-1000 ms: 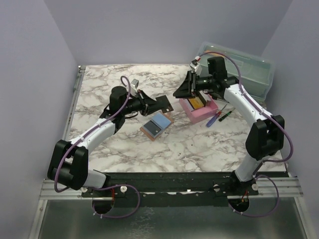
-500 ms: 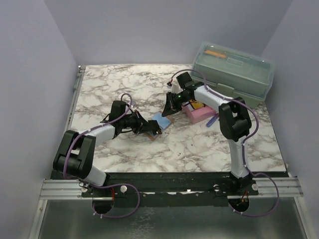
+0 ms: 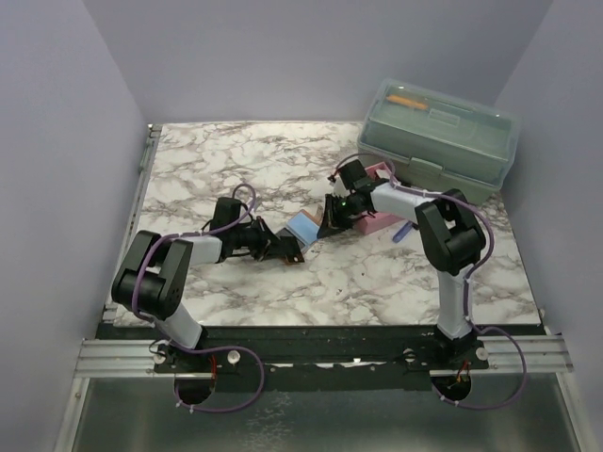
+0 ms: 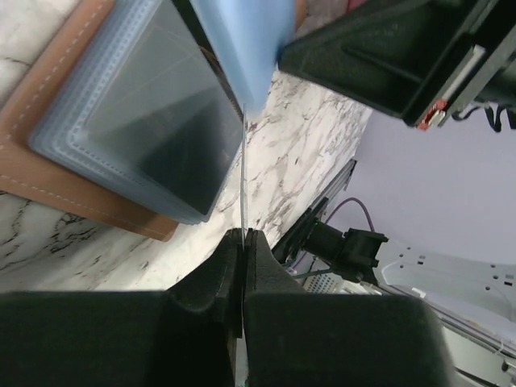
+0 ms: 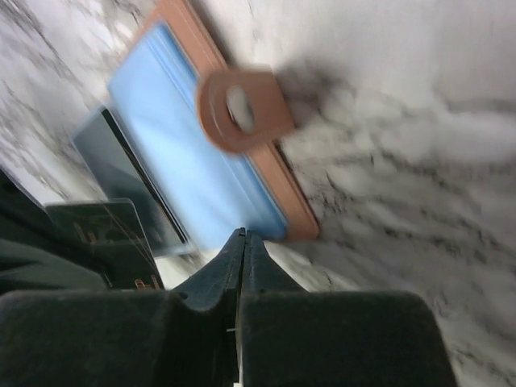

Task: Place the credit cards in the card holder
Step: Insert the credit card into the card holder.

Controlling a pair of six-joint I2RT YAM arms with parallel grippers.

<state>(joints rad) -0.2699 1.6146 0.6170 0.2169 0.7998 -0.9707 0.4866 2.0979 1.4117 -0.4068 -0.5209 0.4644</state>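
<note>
The card holder (image 3: 294,254) lies open mid-table, reddish-brown (image 4: 32,161) with stacked plastic sleeves. A light blue card (image 3: 301,224) (image 5: 185,153) sits in its far half and a dark one (image 4: 153,121) in its near half. My left gripper (image 3: 276,247) (image 4: 243,234) is shut on a dark card, held over the holder's near half. My right gripper (image 3: 326,218) (image 5: 243,234) is shut, tips at the blue card's near edge beside the snap tab (image 5: 242,109). I see no card between its jaws. Other cards are hidden.
A pink tray (image 3: 375,222) sits just right of the holder, behind my right arm. A blue-handled screwdriver (image 3: 403,229) lies beside it. A large grey-green toolbox (image 3: 443,141) stands at the back right.
My right gripper swung from the pink tray down-left to the holder's far edge. My left gripper came down to the holder, still shut on its dark card.
</note>
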